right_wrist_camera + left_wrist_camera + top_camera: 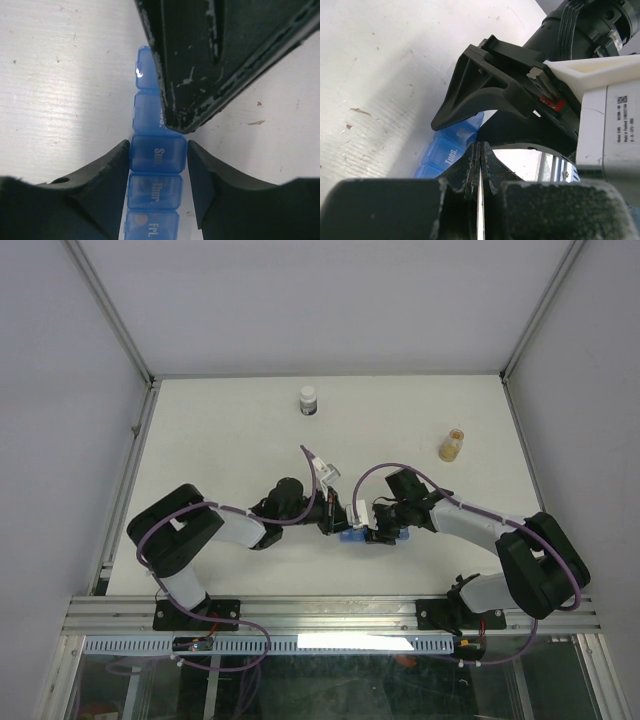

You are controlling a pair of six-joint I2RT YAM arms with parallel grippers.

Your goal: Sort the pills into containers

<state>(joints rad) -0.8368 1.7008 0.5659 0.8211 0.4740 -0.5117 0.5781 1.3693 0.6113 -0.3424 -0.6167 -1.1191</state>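
The containers are one blue pill-organiser strip [157,187] lying on the table between the two arms [352,536]. My right gripper [159,150] straddles it, one finger against each side of the "Sun." cell. Through the lid of the "Fri." cell one round tan pill [141,219] shows. My left gripper [480,146] is shut with nothing visible between its fingers. Its tips hover above the strip [442,150] beside the "Tues." cell. In the right wrist view those dark tips [180,125] overlap the cell just beyond "Sun.".
A white capped bottle [309,400] stands at the back of the table. A small amber jar [452,445] stands at the back right. White walls close in the table on three sides.
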